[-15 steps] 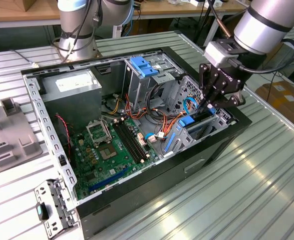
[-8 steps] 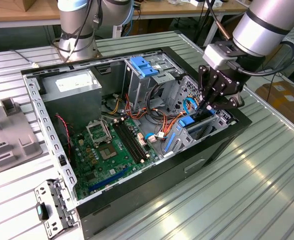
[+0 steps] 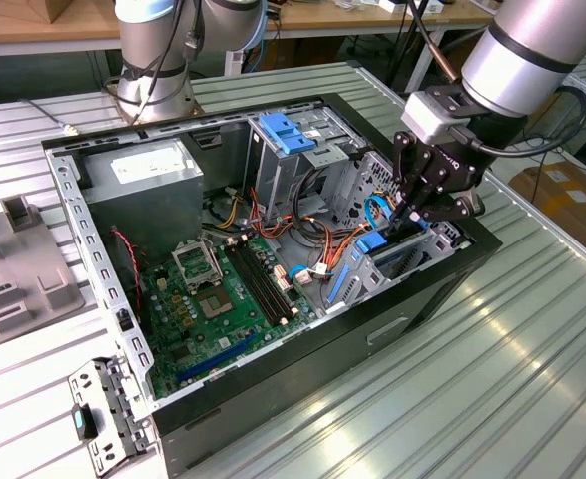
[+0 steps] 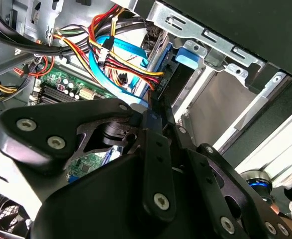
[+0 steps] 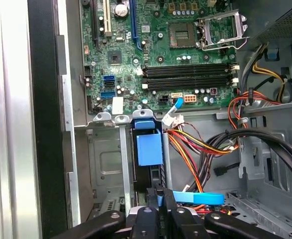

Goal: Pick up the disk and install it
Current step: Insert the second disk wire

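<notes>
Gripper [image 5: 158, 206] fingers pinch disk [image 5: 149, 149] (seated upright in bay)

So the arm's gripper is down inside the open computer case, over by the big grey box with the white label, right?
Not quite. The gripper is down inside the open computer case, but at the drive bay on the exterior view's right. The big grey box with the white label sits at the opposite, left end.

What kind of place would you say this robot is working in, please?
Probably a robotics lab or test workshop for computer assembly. An open black desktop computer case lies on a ribbed metal work table, its green motherboard exposed, and wooden benches stand behind the grey robot arm.
</notes>
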Motion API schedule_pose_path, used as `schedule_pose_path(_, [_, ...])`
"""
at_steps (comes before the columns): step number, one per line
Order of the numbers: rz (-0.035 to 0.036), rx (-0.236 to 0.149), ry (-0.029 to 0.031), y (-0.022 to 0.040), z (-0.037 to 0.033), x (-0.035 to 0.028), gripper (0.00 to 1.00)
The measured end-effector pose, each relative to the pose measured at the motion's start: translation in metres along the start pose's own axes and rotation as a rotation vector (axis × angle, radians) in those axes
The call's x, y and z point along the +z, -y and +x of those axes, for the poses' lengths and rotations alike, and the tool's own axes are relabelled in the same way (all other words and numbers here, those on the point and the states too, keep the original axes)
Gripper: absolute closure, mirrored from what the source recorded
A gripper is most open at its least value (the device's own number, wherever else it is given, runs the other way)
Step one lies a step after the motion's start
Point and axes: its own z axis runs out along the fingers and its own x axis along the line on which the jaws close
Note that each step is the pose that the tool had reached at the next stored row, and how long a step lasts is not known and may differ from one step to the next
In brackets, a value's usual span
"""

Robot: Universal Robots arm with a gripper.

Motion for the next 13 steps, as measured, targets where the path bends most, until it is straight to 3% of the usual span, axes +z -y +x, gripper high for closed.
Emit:
schedule_pose_path(9, [-0.0016,-0.029,0.0018,0.0015,-0.0002,-0.0031,0.84])
schedule_pose_path(13, [-0.0034,-0.064,0.0013,0.0027,-0.0007,-0.0038,0.84])
